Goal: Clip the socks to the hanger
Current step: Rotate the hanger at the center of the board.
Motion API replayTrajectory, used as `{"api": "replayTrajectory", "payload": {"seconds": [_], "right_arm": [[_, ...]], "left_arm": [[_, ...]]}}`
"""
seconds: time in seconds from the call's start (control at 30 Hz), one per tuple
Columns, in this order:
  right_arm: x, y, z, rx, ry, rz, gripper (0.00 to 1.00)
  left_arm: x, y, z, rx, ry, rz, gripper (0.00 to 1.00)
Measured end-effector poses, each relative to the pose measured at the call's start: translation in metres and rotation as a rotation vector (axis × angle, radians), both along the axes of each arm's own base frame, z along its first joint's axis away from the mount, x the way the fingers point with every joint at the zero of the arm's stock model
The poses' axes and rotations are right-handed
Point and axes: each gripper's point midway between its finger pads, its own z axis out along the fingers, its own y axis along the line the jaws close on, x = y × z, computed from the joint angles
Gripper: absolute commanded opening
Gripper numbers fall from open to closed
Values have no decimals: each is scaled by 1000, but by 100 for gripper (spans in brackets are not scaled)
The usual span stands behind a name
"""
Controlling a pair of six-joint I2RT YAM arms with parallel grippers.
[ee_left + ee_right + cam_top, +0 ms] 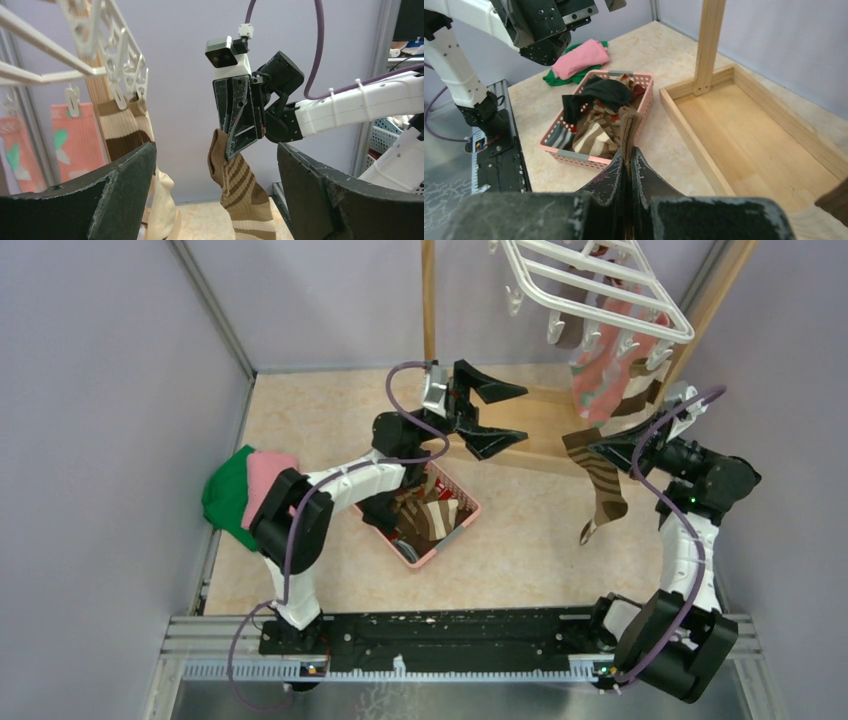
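Top external view: the white hanger (pixel 122 55) slants at upper right over the wooden stand (pixel 545 450), and the pink basket (pixel 445 537) sits by the left arm.
The left wrist view shows the hold plainly: the right gripper (pixel 234 145) is clamped on the top end of the brown striped sock (pixel 235 185). The sock's long axis hangs straight down, near the hanger. The left gripper (pixel 522 415) gapes wide.

Pale lilac walls (pixel 100 390) enclose a beige speckled tabletop (pixel 320 410), evenly lit
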Motion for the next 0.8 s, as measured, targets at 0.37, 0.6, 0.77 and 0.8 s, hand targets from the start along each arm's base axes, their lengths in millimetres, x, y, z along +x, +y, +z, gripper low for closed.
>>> {"api": "replayTrajectory", "payload": {"seconds": [0.37,0.6,0.77,0.8], "right_arm": [[27,-46,-9,10,85,-108,0],[29,-60,-25,38,135,-156,0],[27,-59,-31,49,155,-156,0],[27,-59,-31,50,157,-156,0]], "left_arm": [[23,-77,-11,50,212,46,95],[50,-107,6,-46,221,100,96],[76,-128,-5,-93,232,110,98],[80,-131,-7,-99,232,112,98]]}}
